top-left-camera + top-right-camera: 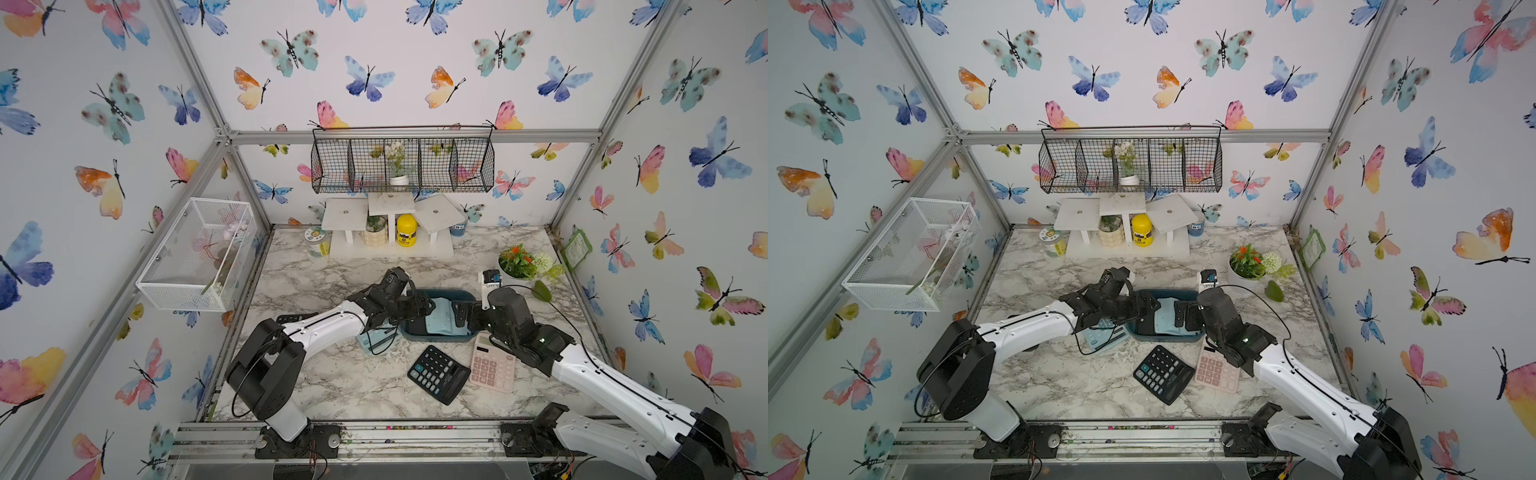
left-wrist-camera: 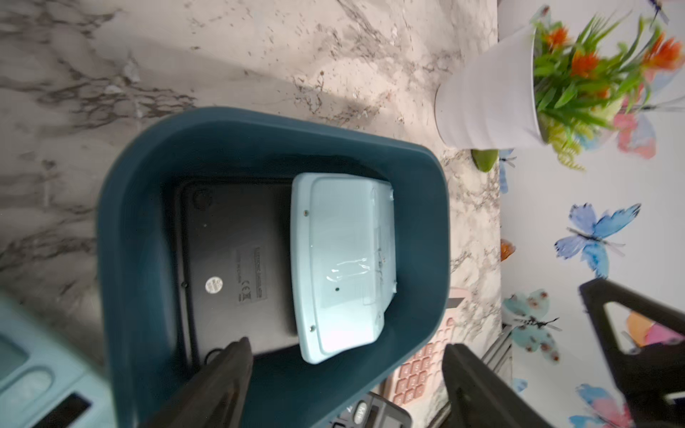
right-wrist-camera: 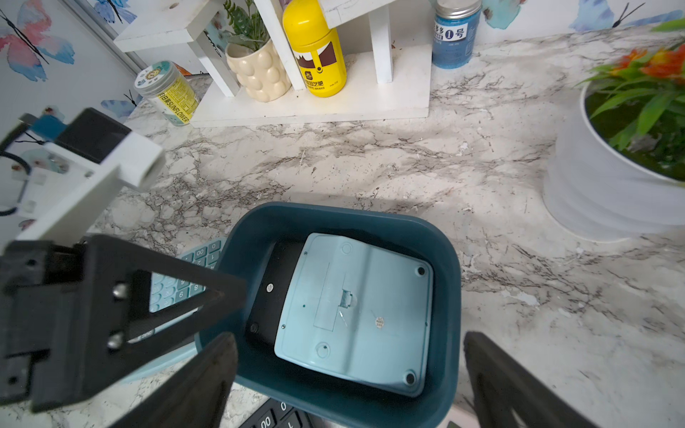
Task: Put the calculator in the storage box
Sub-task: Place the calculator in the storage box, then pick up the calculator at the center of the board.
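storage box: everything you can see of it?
The storage box is a shallow dark teal tub with smooth plastic-looking walls, rounded corners and an open top. It sits upright on the marble table. Inside, a light blue calculator lies face down, overlapping a black calculator, also face down.

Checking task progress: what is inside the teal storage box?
In the storage box, two calculators lie backs up: a light blue calculator rests on a black calculator, covering part of it. Both keypads are hidden, and most of the box floor.
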Controlling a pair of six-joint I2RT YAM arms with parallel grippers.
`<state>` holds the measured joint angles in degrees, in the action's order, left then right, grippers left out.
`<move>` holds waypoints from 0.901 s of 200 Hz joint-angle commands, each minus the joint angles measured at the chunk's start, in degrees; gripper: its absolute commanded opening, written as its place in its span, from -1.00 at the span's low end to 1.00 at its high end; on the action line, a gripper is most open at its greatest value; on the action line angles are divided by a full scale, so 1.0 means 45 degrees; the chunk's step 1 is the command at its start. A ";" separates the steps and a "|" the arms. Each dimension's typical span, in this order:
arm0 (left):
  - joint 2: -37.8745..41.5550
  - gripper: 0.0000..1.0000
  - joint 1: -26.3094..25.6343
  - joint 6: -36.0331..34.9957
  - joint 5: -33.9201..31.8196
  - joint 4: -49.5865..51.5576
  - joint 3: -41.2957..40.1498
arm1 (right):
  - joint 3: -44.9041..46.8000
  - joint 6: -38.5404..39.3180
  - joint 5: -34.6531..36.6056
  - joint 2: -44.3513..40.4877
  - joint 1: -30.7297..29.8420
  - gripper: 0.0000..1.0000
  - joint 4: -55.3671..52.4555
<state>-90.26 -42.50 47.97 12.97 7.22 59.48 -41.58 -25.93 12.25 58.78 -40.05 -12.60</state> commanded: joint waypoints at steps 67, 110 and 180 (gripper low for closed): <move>0.3799 0.97 0.0964 -0.1588 -0.3842 0.3390 -0.0334 | 0.0066 0.1876 -0.3773 0.0534 0.0033 0.97 0.1407; 0.5399 0.97 0.2354 -0.1836 -0.3463 0.3492 -0.1200 | -0.0017 0.3516 -0.5647 0.1905 -0.0124 0.97 0.2404; 0.7658 0.97 0.2608 -0.1520 -0.4816 0.3696 -0.2152 | 0.0000 0.7309 -0.4204 0.3408 -0.2185 0.97 0.3915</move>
<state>-58.74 -31.22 41.17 -4.10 21.96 50.85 -40.97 -1.80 -10.04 71.81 -45.89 2.11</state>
